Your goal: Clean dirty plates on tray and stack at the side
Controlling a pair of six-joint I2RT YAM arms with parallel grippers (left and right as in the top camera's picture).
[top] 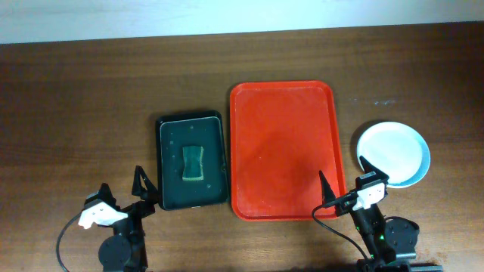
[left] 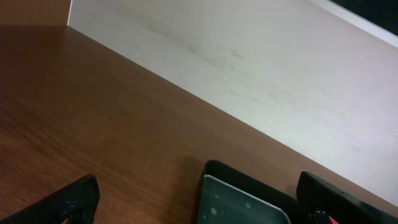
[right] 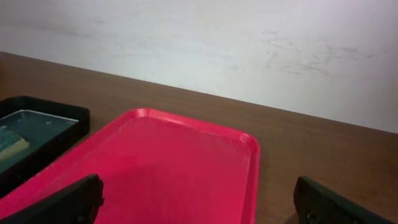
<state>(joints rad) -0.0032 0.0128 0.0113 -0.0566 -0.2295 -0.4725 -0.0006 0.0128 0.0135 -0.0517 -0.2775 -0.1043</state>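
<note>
While the left gripper (top: pixel 121 187) and right gripper (top: pixel 345 177) stand spread wide, holding nothing, a round white plate (top: pixel 393 151), unsmeared on top, lies beside the large red plastic tray (top: pixel 283 113).

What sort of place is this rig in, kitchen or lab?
Probably a lab bench staged for dishwashing, not a kitchen: a wooden table against a plain wall, no sink, just a red tray, a plate and a sponge in a black tray.

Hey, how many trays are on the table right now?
2. The red tray lies mid-table. The smaller black tray sits just to its left and holds a green sponge. Nothing suggests a hidden one.
</note>
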